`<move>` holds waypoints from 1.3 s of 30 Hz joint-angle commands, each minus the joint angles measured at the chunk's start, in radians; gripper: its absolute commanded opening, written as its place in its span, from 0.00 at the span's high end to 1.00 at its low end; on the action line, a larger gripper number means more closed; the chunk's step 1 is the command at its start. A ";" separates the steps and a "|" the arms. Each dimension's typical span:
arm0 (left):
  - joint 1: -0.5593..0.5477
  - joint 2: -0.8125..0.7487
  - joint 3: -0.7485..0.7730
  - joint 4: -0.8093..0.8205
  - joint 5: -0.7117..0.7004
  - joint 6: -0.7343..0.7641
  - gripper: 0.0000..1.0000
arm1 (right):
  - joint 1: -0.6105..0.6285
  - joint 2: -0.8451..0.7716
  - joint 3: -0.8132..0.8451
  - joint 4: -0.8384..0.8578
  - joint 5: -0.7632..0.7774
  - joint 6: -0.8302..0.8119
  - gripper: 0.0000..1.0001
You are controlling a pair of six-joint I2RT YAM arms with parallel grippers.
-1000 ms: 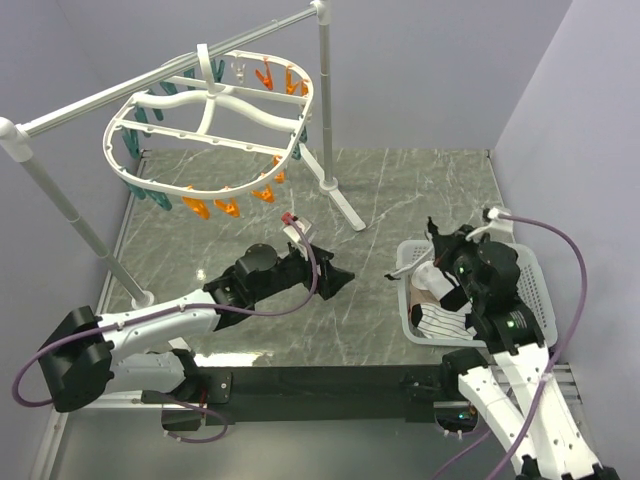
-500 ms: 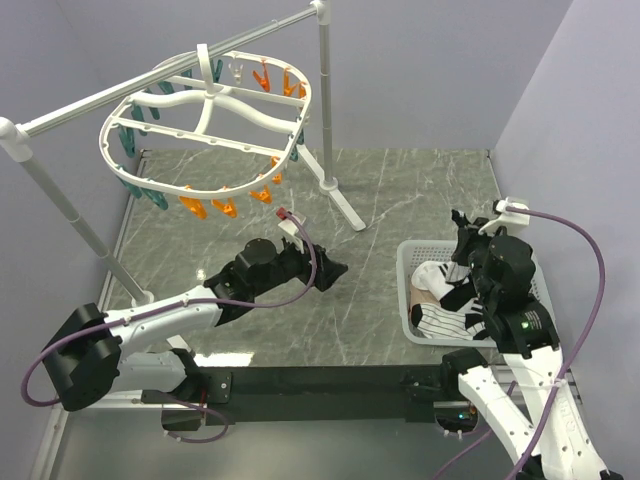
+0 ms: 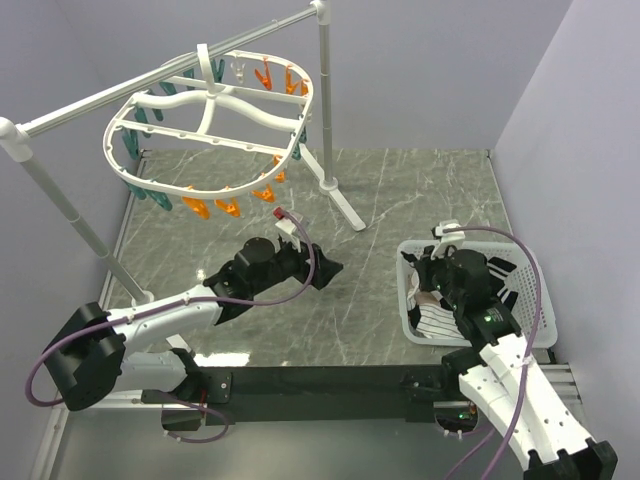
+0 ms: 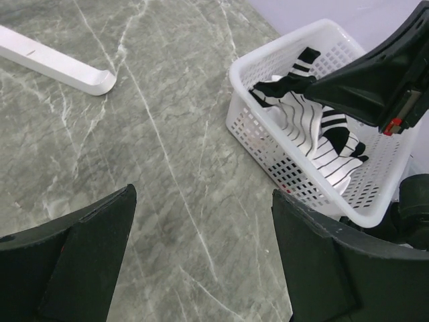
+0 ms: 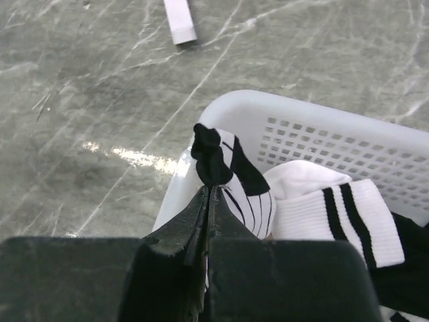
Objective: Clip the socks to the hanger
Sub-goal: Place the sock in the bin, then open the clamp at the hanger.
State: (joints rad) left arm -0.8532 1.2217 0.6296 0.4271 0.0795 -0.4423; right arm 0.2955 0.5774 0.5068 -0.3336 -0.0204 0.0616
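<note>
- We're looking at a grey marble-patterned bench (image 3: 410, 190), pale veins running across it.
- Over on the right, near the front edge, sits a white lattice-sided basket (image 3: 537, 300); from the left wrist view its rim (image 4: 281, 41) shows rounded corners and walls full of small square holes.
- Across the top left runs a silver metal rail (image 3: 150, 82), slanting, with white joints at its ends.
- Its far upright (image 3: 324, 100) comes down onto the bench and ends in a flat white foot (image 3: 345, 212).
- Behind it all, we've got plain lavender walls (image 3: 430, 70).
</note>
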 commanded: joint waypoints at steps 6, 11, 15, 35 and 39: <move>0.028 -0.045 -0.036 0.033 -0.012 -0.004 0.12 | 0.042 0.093 0.035 0.123 -0.095 -0.043 1.00; 0.037 -0.060 -0.048 0.033 -0.017 -0.004 0.12 | 0.057 0.177 0.088 0.146 -0.102 -0.006 1.00; 0.046 -0.074 -0.053 0.027 -0.021 0.001 0.12 | 0.071 0.190 0.111 0.159 -0.104 -0.008 1.00; 0.071 -0.152 -0.137 0.045 -0.052 -0.093 0.11 | 0.083 0.328 0.390 0.002 -0.101 0.115 0.07; 0.069 -0.208 -0.223 0.100 -0.054 -0.157 0.11 | 0.086 0.375 0.437 0.106 -0.245 0.147 0.07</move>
State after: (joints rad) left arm -0.7872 1.0615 0.4515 0.4496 0.0418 -0.5362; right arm 0.3733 0.9215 0.9009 -0.3256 -0.1661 0.1688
